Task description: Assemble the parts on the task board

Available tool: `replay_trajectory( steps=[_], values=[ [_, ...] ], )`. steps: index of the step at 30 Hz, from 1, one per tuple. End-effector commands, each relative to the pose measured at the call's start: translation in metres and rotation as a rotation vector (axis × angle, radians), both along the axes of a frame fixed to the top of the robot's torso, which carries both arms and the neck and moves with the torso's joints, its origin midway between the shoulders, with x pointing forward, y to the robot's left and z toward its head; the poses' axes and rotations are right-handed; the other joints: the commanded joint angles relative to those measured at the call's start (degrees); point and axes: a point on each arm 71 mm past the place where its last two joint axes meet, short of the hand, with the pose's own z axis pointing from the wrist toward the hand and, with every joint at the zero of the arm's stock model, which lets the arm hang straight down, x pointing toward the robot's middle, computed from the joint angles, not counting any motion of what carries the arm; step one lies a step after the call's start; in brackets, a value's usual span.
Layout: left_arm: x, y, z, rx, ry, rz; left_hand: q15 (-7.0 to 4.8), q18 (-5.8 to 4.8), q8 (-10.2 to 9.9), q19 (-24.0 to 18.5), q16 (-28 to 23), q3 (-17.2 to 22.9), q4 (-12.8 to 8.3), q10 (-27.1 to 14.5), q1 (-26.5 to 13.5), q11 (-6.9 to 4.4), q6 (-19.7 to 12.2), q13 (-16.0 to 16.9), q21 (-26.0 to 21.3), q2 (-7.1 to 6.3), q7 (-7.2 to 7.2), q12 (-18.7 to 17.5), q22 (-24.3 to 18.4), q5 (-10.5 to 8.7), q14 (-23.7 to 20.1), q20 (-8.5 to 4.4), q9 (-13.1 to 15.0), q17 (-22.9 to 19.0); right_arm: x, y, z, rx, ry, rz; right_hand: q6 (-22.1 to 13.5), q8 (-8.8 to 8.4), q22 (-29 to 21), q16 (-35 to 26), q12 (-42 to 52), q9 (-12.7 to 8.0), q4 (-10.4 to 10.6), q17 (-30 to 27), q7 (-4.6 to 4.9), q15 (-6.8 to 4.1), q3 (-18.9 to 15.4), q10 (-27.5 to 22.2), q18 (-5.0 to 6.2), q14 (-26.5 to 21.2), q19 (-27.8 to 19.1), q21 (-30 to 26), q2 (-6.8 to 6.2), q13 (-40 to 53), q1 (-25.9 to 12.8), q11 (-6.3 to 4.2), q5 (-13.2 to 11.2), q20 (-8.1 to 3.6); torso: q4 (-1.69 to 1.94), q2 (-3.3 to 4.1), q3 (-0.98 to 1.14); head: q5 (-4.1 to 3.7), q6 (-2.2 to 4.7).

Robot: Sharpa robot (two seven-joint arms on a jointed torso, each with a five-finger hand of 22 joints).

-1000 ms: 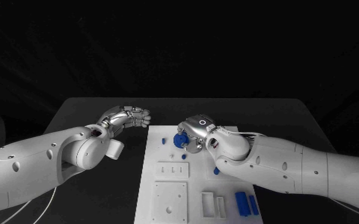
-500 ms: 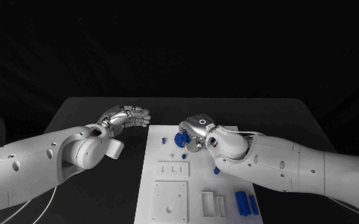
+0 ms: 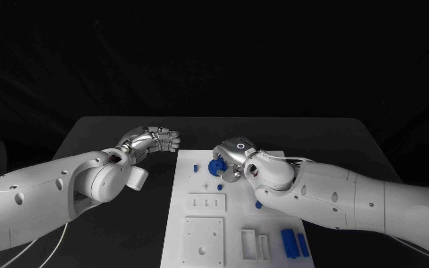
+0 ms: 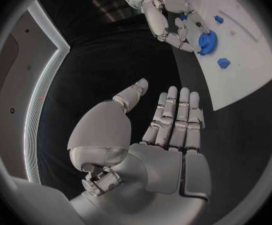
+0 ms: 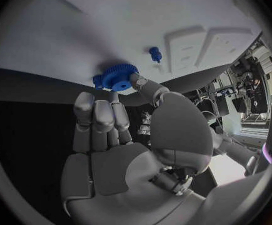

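The white task board (image 3: 234, 221) lies in the middle of the black table. A blue gear (image 3: 216, 167) sits at its far left part, and my right hand (image 3: 236, 157) pinches it between thumb and fingertips. The right wrist view shows the gear (image 5: 114, 76) against the board (image 5: 111, 25) with the thumb and fingers on its rim. My left hand (image 3: 152, 139) hovers over the table just left of the board's far corner and holds nothing. In the left wrist view its fingers (image 4: 176, 115) lie side by side, with the thumb apart.
Small blue pegs (image 3: 196, 169) (image 3: 220, 187) (image 3: 258, 205) stand on the board near the gear. Two blue bars (image 3: 289, 242) (image 3: 303, 245) lie at its near right. White recessed blocks (image 3: 206, 203) (image 3: 204, 241) and slots (image 3: 248, 244) fill the near part.
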Motion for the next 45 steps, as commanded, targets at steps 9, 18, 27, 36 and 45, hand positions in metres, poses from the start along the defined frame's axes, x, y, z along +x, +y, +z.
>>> replay_trajectory(
  steps=[9, 18, 27, 36, 45],
  values=[
    [-0.001, -0.003, 0.001, -0.013, 0.0, -0.027, -0.14, 0.59, -0.4, 0.1, -0.3, -0.3, -0.2, 0.0, 0.6, 0.2, -0.1, 0.0, -0.3, -0.27, 0.7, -0.3, 1.1, -0.27, -0.5, 0.27, 0.1, 0.1, 0.002, -0.006, -0.007, 0.02, 0.121, -0.001, -4.4, -2.0, 0.8, -0.6, -1.5, -0.9, 0.5, 0.1, -0.2, 0.0, -0.5, -1.9, 3.08, 0.0, 0.0, -0.7, -0.07, -1.2, 0.1, -0.35, 1.4, -0.15, 0.0, 0.03, -0.03, 0.07, -0.09],
    [0.0, -0.002, 0.001, -0.013, -0.001, -0.024, -0.12, 0.56, -0.4, 0.1, -0.4, -0.4, 0.0, 0.0, 0.5, 0.22, -0.1, 0.0, -0.3, -0.22, 0.72, -0.4, 1.1, -0.26, -0.5, 0.3, 0.1, 0.2, 0.002, -0.015, -0.007, 0.038, 0.119, -0.013, -3.9, -1.4, 0.9, -0.8, -1.4, -0.7, 0.4, 0.1, -0.25, -0.06, -0.5, -1.6, 3.08, 0.1, 0.0, -0.7, 0.76, -0.8, -0.1, -0.39, 4.4, 0.02, 0.0, 0.01, -0.01, 0.17, -0.21],
    [0.0, 0.0, 0.001, -0.01, -0.002, -0.018, -0.11, 0.55, -0.4, 0.2, -0.4, -0.4, 0.1, 0.0, 0.3, 0.23, -0.1, 0.0, -0.3, -0.13, 0.73, -0.4, 1.1, -0.25, -0.5, 0.31, 0.1, 0.2, 0.003, -0.04, 0.002, 0.199, 0.099, -0.029, -3.4, -0.94, 0.9, -0.8, -1.2, -0.5, 0.8, 0.3, 0.11, 0.18, -1.1, -1.1, 3.08, 0.2, 0.2, -0.7, 0.66, -0.4, -1.1, -0.09, 3.3, 0.05, -0.14, -0.07, 0.04, 0.21, 0.1],
    [0.004, 0.007, 0.001, -0.004, -0.007, 0.002, -0.11, 0.55, -0.4, 0.2, -0.4, -0.4, 0.1, 0.0, 0.3, 0.23, -0.1, 0.0, -0.3, -0.12, 0.73, -0.4, 1.1, -0.25, -0.5, 0.3, 0.1, 0.2, 0.007, -0.073, 0.02, 0.415, 0.183, -0.042, -3.1, -0.75, 0.9, -0.9, -1.5, -0.4, 0.8, 0.4, 0.65, 0.69, -1.9, -1.5, 3.08, 0.1, 0.2, -0.8, 0.66, -0.5, -1.6, 0.43, 3.8, 0.02, -0.3, -0.13, 0.2, -0.13, 0.62],
    [0.005, 0.009, 0.001, -0.012, -0.02, -0.002, -0.13, 0.57, -0.4, 0.2, -0.4, -0.4, 0.1, 0.0, 0.4, 0.22, -0.1, 0.0, -0.3, -0.1, 0.72, -0.4, 1.1, -0.24, -0.4, 0.28, 0.1, 0.2, 0.014, -0.131, 0.022, 0.425, 0.284, -0.053, -3.5, -0.82, 0.9, -1.1, -2.0, -0.4, -3.0, 0.6, 1.16, 1.21, -6.3, -3.0, 3.08, -0.1, -0.3, -1.1, 2.08, -0.7, -1.5, 0.95, 7.5, 0.05, -0.58, -0.33, 0.39, -0.43, 1.23]
  ],
)
